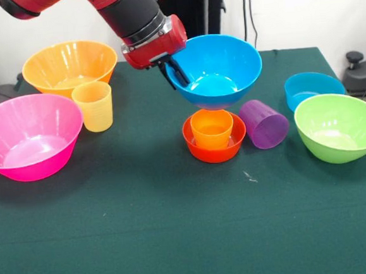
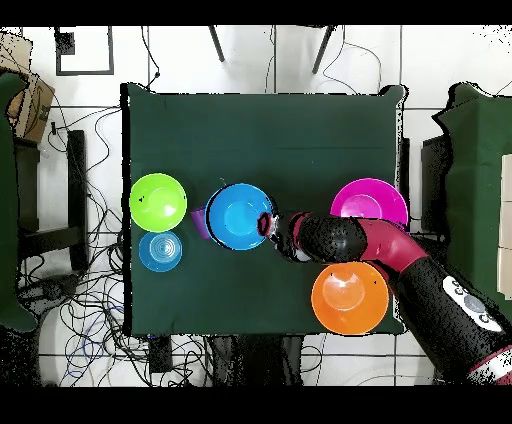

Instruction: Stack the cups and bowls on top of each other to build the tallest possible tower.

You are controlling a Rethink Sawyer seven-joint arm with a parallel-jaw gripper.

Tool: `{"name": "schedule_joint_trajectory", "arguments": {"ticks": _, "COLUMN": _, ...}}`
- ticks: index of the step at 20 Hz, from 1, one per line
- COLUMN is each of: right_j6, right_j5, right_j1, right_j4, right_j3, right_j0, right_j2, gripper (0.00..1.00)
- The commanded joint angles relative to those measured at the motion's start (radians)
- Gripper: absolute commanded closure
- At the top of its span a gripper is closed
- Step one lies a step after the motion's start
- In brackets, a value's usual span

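Now the hand (image 1: 177,74) is clamped on the medium blue bowl's (image 1: 219,70) rim at frame centre, holding it just above the orange cup (image 1: 211,128) nested in the small red-orange bowl (image 1: 215,148).

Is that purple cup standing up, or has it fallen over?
Fallen over. The purple cup lies on its side on the table, its open mouth facing the front camera, right beside the red-orange bowl.
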Motion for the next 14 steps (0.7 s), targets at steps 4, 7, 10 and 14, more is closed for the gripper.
{"name": "schedule_joint_trajectory", "arguments": {"ticks": 4, "right_j6": 0.002, "right_j5": -0.09, "right_j1": 0.033, "right_j4": -0.043, "right_j3": 0.05, "right_j0": 0.051, "right_j2": -0.009, "gripper": 1.0}}
{"name": "schedule_joint_trajectory", "arguments": {"ticks": 7, "right_j6": -0.007, "right_j5": -0.096, "right_j1": 0.013, "right_j4": -0.065, "right_j3": 0.06, "right_j0": 0.057, "right_j2": -0.02, "gripper": 1.0}}
{"name": "schedule_joint_trajectory", "arguments": {"ticks": 10, "right_j6": -0.008, "right_j5": -0.11, "right_j1": 0.019, "right_j4": -0.065, "right_j3": 0.067, "right_j0": 0.054, "right_j2": -0.023, "gripper": 1.0}}
{"name": "schedule_joint_trajectory", "arguments": {"ticks": 14, "right_j6": 0.012, "right_j5": -0.124, "right_j1": 0.002, "right_j4": -0.057, "right_j3": 0.069, "right_j0": 0.072, "right_j2": -0.035, "gripper": 0.0}}
